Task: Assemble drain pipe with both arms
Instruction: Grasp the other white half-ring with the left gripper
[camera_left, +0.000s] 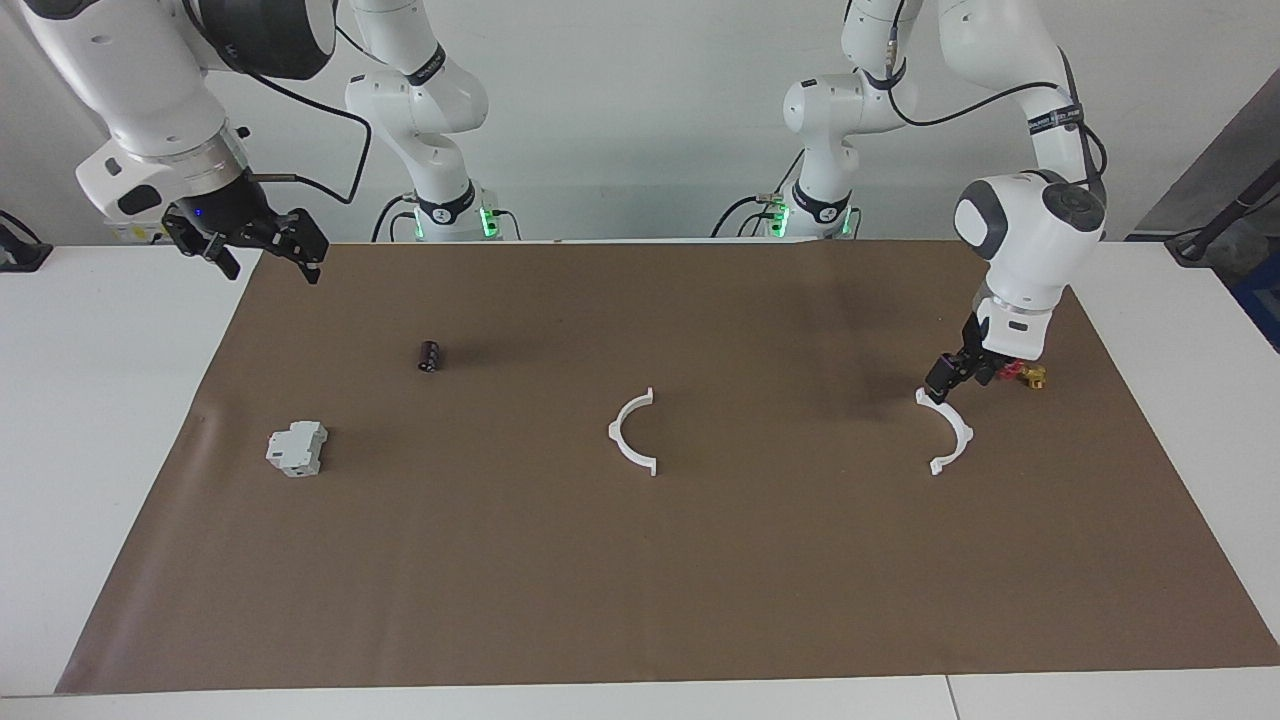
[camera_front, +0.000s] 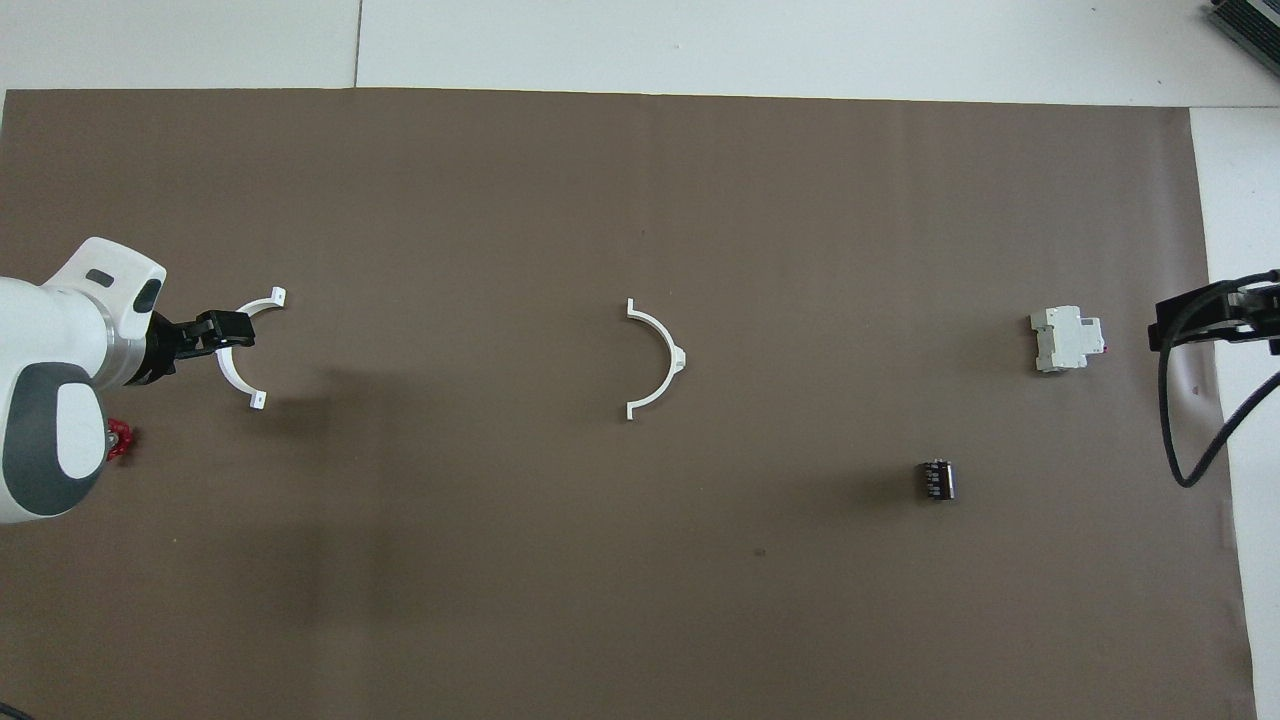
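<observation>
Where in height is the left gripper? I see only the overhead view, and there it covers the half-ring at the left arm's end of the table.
Observer: In the facing view the left gripper is low, about a hand's width above the middle of that half-ring. There is no contact.
Operator: And the right arm? I see only its tip.
Observer: The right gripper hangs high over the edge of the brown mat, away from the middle half-ring. That arm waits.
</observation>
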